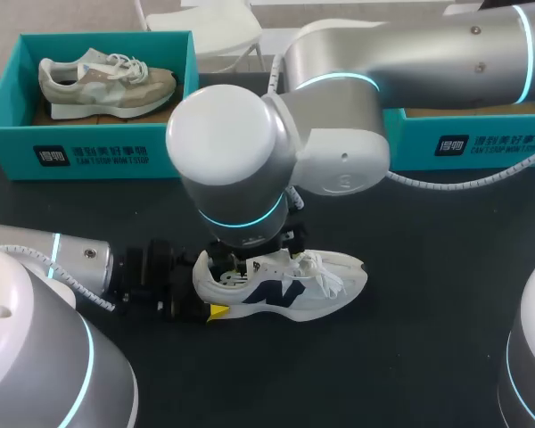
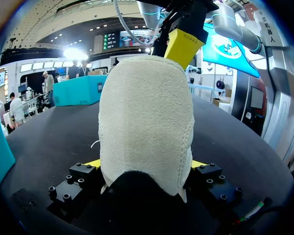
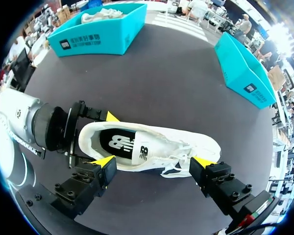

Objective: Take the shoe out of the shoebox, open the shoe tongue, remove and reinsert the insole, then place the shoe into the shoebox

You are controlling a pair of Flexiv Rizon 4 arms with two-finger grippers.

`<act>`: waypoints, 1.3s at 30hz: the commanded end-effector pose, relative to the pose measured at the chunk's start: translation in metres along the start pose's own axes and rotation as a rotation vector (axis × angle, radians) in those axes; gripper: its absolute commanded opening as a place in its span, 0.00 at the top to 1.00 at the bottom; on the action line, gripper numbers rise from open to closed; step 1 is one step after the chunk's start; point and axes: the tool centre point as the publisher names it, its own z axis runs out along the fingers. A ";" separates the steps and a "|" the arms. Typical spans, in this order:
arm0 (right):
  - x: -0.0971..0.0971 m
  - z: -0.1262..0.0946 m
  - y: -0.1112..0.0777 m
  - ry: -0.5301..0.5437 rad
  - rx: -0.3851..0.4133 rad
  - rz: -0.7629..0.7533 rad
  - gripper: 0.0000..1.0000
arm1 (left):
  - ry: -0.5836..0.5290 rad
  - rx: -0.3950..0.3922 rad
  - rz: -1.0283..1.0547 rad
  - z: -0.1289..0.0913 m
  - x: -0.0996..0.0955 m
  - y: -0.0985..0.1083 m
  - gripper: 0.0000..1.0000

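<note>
A white sneaker (image 1: pixel 285 285) stands on its sole on the black desk (image 1: pixel 410 357), toe toward my right. The left pincer (image 2: pixel 146 164) pinches its heel from both sides. The right pincer (image 3: pixel 154 164) hangs over the shoe, fingers spread wide. At the desk's far edge, the left teal shoebox (image 1: pixel 89 143) holds a beige sneaker (image 1: pixel 107 80). The right arm (image 1: pixel 410 53) partly hides the right teal shoebox (image 1: pixel 481 143).

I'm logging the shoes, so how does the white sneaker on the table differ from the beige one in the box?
The white sneaker has a navy logo; the beige sneaker is tan and grey. The white one sits on the table, heel gripped by the left gripper; the beige one lies in the teal shoebox. Both are laced.
</note>
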 end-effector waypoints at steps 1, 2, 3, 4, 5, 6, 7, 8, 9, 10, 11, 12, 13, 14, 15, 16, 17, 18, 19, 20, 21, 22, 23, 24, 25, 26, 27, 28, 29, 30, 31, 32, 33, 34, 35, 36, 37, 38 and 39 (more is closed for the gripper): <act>0.009 0.001 -0.006 -0.061 -0.012 0.237 0.00 | -0.003 -0.003 0.000 0.004 0.006 0.003 1.00; 0.007 0.006 -0.006 -0.081 -0.001 0.299 0.00 | -0.003 -0.003 0.000 0.004 0.006 0.003 1.00; 0.006 0.007 -0.006 -0.099 -0.004 0.328 0.00 | -0.003 -0.003 0.000 0.004 0.006 0.003 1.00; 0.004 0.010 -0.004 -0.116 -0.003 0.385 0.00 | -0.003 -0.003 0.000 0.004 0.006 0.003 1.00; 0.003 0.012 -0.003 -0.132 -0.003 0.422 0.00 | -0.003 -0.003 0.000 0.004 0.006 0.003 1.00; 0.003 0.013 -0.002 -0.150 -0.004 0.444 0.00 | -0.003 -0.003 0.000 0.004 0.006 0.003 1.00; 0.002 0.014 -0.001 -0.158 0.008 0.465 0.00 | -0.003 -0.003 0.000 0.004 0.006 0.003 1.00; 0.003 0.016 0.000 -0.166 0.011 0.471 0.00 | -0.003 -0.003 0.000 0.004 0.006 0.003 1.00; 0.003 0.017 0.001 -0.157 0.007 0.479 0.00 | -0.003 -0.003 0.000 0.004 0.006 0.003 1.00; 0.004 0.019 0.003 -0.154 0.012 0.498 0.00 | -0.003 -0.003 0.000 0.004 0.006 0.003 1.00; 0.005 0.019 0.003 -0.156 0.013 0.499 0.00 | -0.003 -0.003 0.000 0.004 0.006 0.003 1.00; 0.007 0.022 0.006 -0.160 0.012 0.507 0.00 | -0.003 -0.003 0.000 0.004 0.006 0.003 1.00; 0.009 0.024 0.006 -0.157 0.016 0.514 0.00 | -0.003 -0.003 0.000 0.004 0.006 0.003 1.00; 0.012 0.025 0.007 -0.157 0.010 0.526 0.00 | -0.003 -0.003 0.000 0.004 0.006 0.003 1.00; 0.014 0.026 0.008 -0.152 0.013 0.527 0.00 | -0.003 -0.003 0.000 0.004 0.006 0.003 1.00; 0.017 0.028 0.009 -0.154 0.016 0.531 0.00 | -0.003 -0.003 0.000 0.004 0.006 0.003 1.00; 0.020 0.029 0.009 -0.154 0.017 0.532 0.00 | -0.003 -0.003 0.000 0.004 0.006 0.003 1.00; 0.022 0.031 0.009 -0.145 0.022 0.534 0.00 | -0.003 -0.003 0.000 0.004 0.006 0.003 1.00; 0.023 0.034 0.009 -0.151 0.022 0.551 0.00 | -0.003 -0.003 0.000 0.004 0.006 0.003 1.00; 0.024 0.037 0.008 -0.151 0.022 0.553 0.00 | -0.003 -0.003 0.000 0.004 0.006 0.003 1.00; 0.024 0.041 0.007 -0.155 0.030 0.561 0.00 | -0.003 -0.003 0.000 0.004 0.006 0.003 1.00; 0.023 0.044 0.005 -0.175 0.034 0.575 0.00 | -0.003 -0.003 0.000 0.004 0.006 0.003 1.00; 0.021 0.048 0.003 -0.178 0.038 0.582 0.00 | -0.003 -0.003 0.000 0.004 0.006 0.003 1.00; 0.019 0.051 0.002 -0.200 0.043 0.598 0.00 | -0.003 -0.003 0.000 0.004 0.006 0.003 1.00; 0.016 0.053 0.000 -0.214 0.043 0.611 0.00 | -0.003 -0.003 0.000 0.004 0.006 0.003 1.00; 0.013 0.054 0.000 -0.228 0.048 0.622 0.00 | -0.003 -0.003 0.000 0.004 0.006 0.003 1.00; 0.009 0.055 -0.001 -0.245 0.045 0.640 0.00 | -0.003 -0.003 0.000 0.004 0.006 0.003 1.00; 0.005 0.054 -0.002 -0.265 0.046 0.648 0.00 | -0.003 -0.003 0.000 0.004 0.006 0.003 1.00; 0.002 0.054 -0.003 -0.275 0.046 0.659 0.00 | -0.003 -0.003 0.000 0.004 0.006 0.003 1.00; -0.002 0.053 -0.003 -0.286 0.040 0.674 0.00 | -0.003 -0.003 0.000 0.004 0.006 0.003 1.00; -0.005 0.052 -0.003 -0.297 0.038 0.676 0.00 | -0.003 -0.003 0.000 0.004 0.006 0.003 1.00; -0.008 0.052 -0.004 -0.311 0.039 0.678 0.00 | -0.003 -0.003 0.000 0.004 0.006 0.003 1.00; -0.011 0.050 -0.003 -0.321 0.036 0.682 0.00 | -0.003 -0.003 0.000 0.004 0.006 0.003 1.00; -0.014 0.048 -0.003 -0.332 0.032 0.685 0.00 | -0.003 -0.003 0.000 0.004 0.006 0.003 1.00; -0.017 0.046 -0.003 -0.347 0.031 0.690 0.00 | -0.003 -0.003 0.000 0.004 0.006 0.003 1.00; -0.020 0.044 -0.003 -0.352 0.029 0.691 0.00 | -0.003 -0.003 0.000 0.004 0.006 0.003 1.00; -0.023 0.042 -0.003 -0.362 0.025 0.697 0.00 | -0.003 -0.003 0.000 0.004 0.006 0.003 1.00; -0.025 0.039 -0.003 -0.367 0.022 0.699 0.00 | -0.003 -0.003 0.000 0.004 0.006 0.003 1.00; -0.028 0.037 -0.003 -0.373 0.021 0.702 0.00 | -0.003 -0.003 0.000 0.004 0.006 0.003 1.00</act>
